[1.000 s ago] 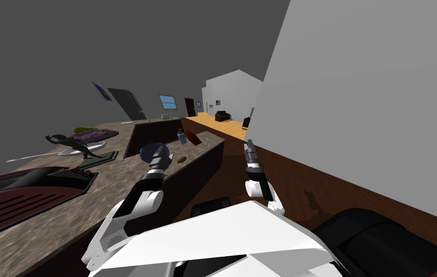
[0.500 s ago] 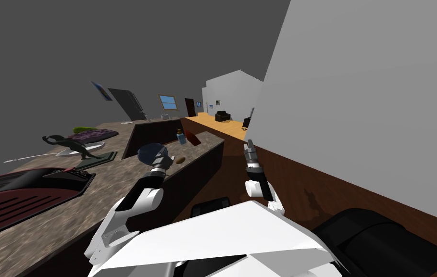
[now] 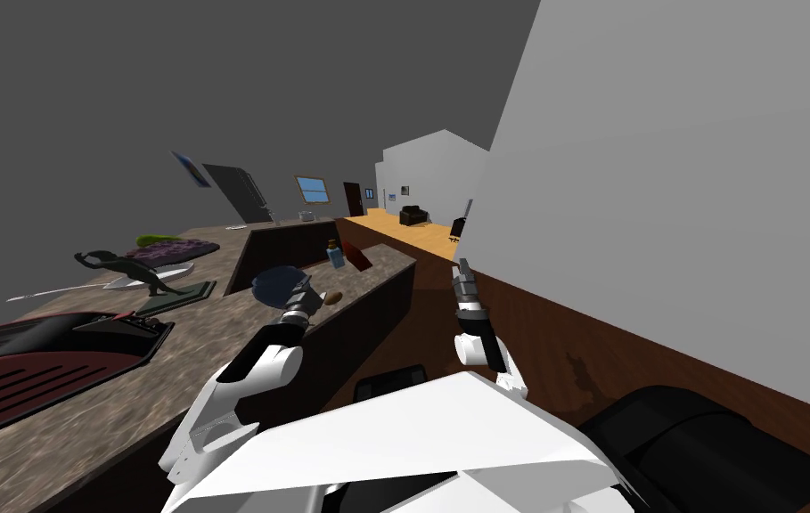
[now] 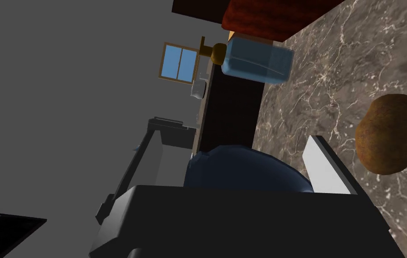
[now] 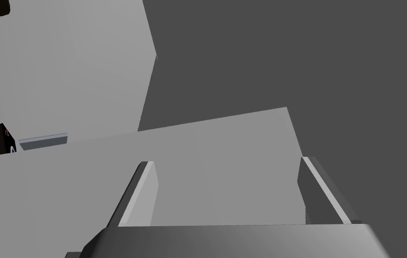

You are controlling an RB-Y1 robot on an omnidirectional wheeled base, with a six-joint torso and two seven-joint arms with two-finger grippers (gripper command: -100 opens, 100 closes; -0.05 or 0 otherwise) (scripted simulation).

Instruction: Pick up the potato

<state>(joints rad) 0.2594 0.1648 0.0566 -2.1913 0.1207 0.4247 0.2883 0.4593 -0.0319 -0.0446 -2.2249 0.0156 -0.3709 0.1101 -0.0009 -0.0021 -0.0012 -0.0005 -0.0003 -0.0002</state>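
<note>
Potato [image 4: 391, 133] lies on brown marbled desk [image 4: 332, 76], just beside left gripper [image 3: 312, 296]; dark blue round thing [image 4: 242, 168] crowds that gripper, blue bottle [image 4: 258, 60] farther off. Left jaws: cannot tell; right gripper [image 5: 227, 161] jaws released.

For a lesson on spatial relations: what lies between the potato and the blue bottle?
Nothing but bare counter: the stretch from the potato to the bottle holds no other thing, as the left wrist view shows.
</note>
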